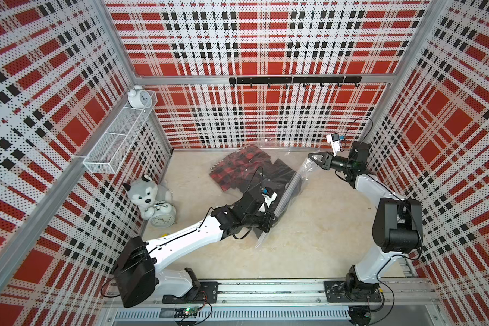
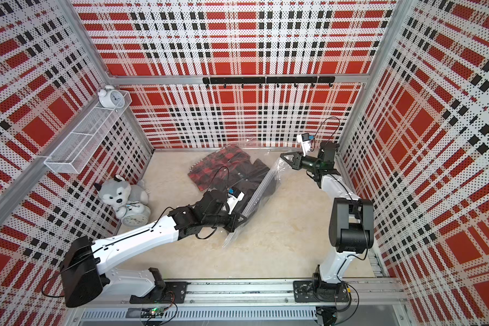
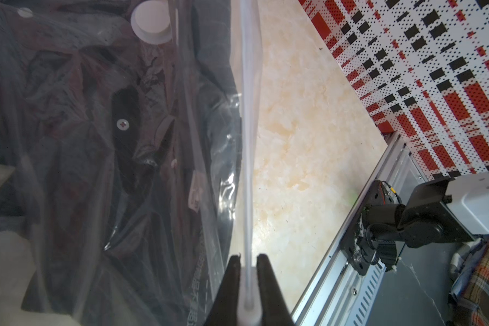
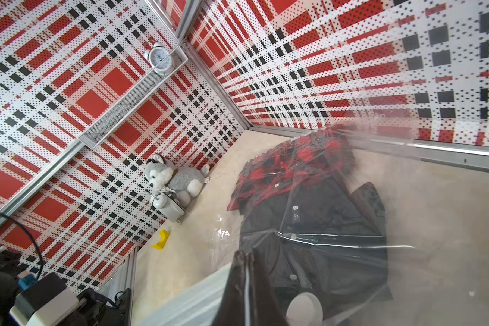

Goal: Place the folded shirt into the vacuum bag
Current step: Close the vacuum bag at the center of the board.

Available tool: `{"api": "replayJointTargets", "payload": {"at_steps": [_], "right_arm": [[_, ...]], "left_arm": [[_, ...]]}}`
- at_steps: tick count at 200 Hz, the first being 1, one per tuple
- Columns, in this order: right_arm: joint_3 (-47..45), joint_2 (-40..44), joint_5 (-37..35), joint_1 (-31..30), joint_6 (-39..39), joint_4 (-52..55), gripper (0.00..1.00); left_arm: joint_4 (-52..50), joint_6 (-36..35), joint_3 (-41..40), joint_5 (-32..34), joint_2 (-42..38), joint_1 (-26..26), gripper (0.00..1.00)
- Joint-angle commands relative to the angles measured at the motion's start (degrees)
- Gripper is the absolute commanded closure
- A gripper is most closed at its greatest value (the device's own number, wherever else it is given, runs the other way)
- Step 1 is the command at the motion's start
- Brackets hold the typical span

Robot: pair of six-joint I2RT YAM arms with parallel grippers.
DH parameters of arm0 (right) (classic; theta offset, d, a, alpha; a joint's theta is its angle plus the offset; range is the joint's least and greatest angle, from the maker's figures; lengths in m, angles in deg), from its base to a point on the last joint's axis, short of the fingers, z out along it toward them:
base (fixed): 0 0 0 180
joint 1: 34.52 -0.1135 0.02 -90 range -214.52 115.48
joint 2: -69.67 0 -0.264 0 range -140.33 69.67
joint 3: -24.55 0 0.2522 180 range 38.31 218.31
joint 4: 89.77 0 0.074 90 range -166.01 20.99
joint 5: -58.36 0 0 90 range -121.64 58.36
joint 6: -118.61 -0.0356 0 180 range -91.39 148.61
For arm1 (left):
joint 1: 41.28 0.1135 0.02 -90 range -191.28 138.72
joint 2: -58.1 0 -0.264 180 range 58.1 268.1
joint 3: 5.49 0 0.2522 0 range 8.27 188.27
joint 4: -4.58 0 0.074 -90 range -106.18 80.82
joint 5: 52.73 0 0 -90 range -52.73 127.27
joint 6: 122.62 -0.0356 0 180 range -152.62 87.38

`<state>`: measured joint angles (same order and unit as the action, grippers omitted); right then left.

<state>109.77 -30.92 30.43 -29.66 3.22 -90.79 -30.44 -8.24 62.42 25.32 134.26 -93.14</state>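
Observation:
The vacuum bag [image 1: 294,180] [image 2: 268,183], clear and crinkly, lies at the back middle of the floor. Its white zip edge [image 3: 249,113] is lifted and stretched taut between both grippers. A dark folded shirt [image 1: 280,172] [image 4: 308,211] shows through the plastic, with a red and black plaid shirt [image 1: 232,166] [image 4: 294,161] behind it, also under plastic. The round white valve cap [image 3: 151,21] [image 4: 305,309] sits over the dark shirt. My left gripper [image 1: 273,218] [image 3: 248,256] is shut on the near end of the zip edge. My right gripper [image 1: 309,156] [image 4: 244,254] is shut on the far end.
A husky plush [image 1: 146,194] and an alarm clock [image 1: 161,218] sit by the left wall. Above them a wire shelf [image 1: 119,141] carries another clock [image 1: 139,97]. A hook rail [image 1: 294,80] runs along the back wall. A small yellow piece [image 4: 161,240] lies on the floor.

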Motion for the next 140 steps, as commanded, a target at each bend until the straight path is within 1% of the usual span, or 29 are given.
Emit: {"api": "replayJointTargets", "payload": {"at_steps": [1, 29, 64, 140], "right_arm": [[1.4, 1.0, -21.5, 7.4, -0.4, -8.4, 1.00], [0.7, 0.7, -21.6, 8.5, -1.3, -9.3, 1.00], [0.4, 0.1, -22.2, 9.5, -1.3, -9.6, 1.00], [0.0, -1.1, -22.8, 11.6, -2.3, -10.9, 1.00]], "left_arm": [[-21.3, 1.5, -4.2, -5.9, -1.8, -3.1, 1.00], [-21.3, 2.7, -4.8, -5.9, -2.7, -4.5, 1.00], [-21.3, 3.5, -6.0, -6.3, -3.6, -5.0, 1.00], [-22.2, 7.5, -9.4, -6.5, -8.4, -6.6, 1.00]]}}
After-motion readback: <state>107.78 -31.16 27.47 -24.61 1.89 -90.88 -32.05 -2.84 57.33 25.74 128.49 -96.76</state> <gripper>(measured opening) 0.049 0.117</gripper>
